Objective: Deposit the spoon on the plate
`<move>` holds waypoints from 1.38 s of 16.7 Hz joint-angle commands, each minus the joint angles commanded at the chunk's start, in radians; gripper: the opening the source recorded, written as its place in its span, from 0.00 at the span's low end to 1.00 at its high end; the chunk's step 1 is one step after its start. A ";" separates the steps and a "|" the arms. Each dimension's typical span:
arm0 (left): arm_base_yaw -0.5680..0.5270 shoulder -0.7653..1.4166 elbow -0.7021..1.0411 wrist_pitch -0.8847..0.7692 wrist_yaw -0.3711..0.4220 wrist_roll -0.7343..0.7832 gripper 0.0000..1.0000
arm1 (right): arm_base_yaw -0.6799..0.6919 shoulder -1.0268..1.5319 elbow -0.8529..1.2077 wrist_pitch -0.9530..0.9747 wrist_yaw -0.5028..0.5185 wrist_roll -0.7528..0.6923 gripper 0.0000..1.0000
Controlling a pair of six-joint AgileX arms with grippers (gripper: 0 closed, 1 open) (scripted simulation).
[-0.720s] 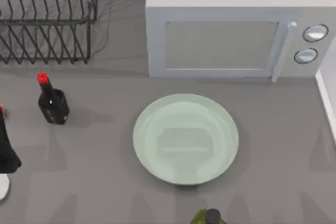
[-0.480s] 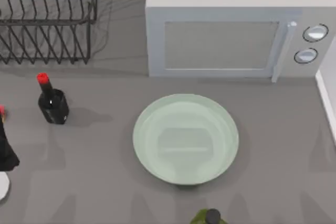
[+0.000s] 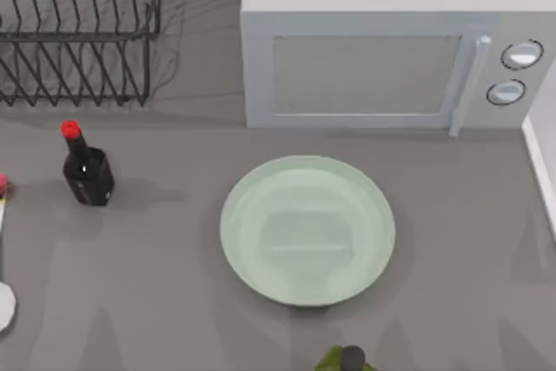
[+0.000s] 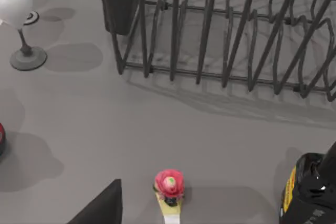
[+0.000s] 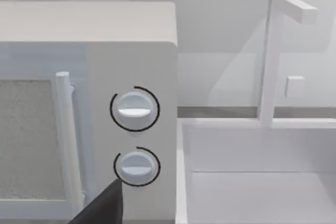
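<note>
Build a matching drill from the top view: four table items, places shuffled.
Items
1. white spoon with the red ornament
2. round pale mint-green glossy plate
3. dark bottle with a red cap
4. black wire dish rack

Places
A. back left corner of the table
B. middle of the table, in front of the grey microwave
C. far left edge, partly cut off
D. left side, in front of the rack

Pairs: 1-C, 2-B, 3-D, 4-A
</note>
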 joint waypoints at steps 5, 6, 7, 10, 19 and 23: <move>0.028 0.550 0.365 -0.281 0.017 -0.024 1.00 | 0.000 0.000 0.000 0.000 0.000 0.000 1.00; 0.031 0.657 0.433 -0.337 0.018 -0.026 1.00 | 0.000 0.000 0.000 0.000 0.000 0.000 1.00; 0.034 0.758 0.498 -0.391 0.018 -0.027 1.00 | 0.000 0.000 0.000 0.000 0.000 0.000 1.00; 0.039 1.006 0.657 -0.539 0.015 -0.025 1.00 | 0.000 0.000 0.000 0.000 0.000 0.000 1.00; 0.042 1.220 0.802 -0.692 0.008 -0.018 1.00 | 0.000 0.000 0.000 0.000 0.000 0.000 1.00; 0.040 1.217 0.760 -0.651 0.008 -0.017 1.00 | 0.000 0.000 0.000 0.000 0.000 0.000 1.00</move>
